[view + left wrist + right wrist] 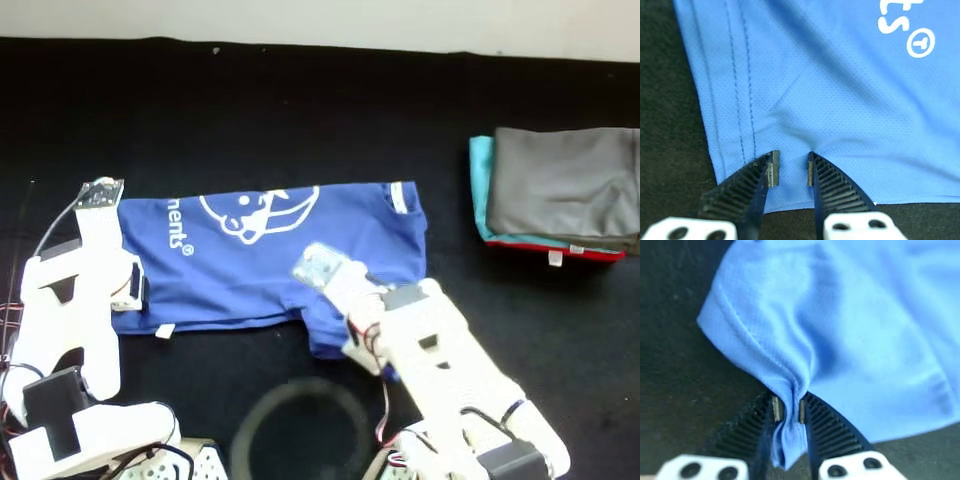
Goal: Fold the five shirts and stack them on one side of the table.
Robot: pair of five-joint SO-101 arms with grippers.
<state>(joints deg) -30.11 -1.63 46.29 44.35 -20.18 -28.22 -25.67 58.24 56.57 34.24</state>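
Across the bench (300,110), the blue shirt (260,262) lies sideways, its near sleeve pinched by the right tool (788,410), its hem end under the narrowly parted left tool (791,169)

The folded stack (555,195) ran off the high view's right edge; its grey top shirt (570,175) hid all but slivers of those beneath. The right arm (430,340) covered the near sleeve of the blue shirt (250,260).
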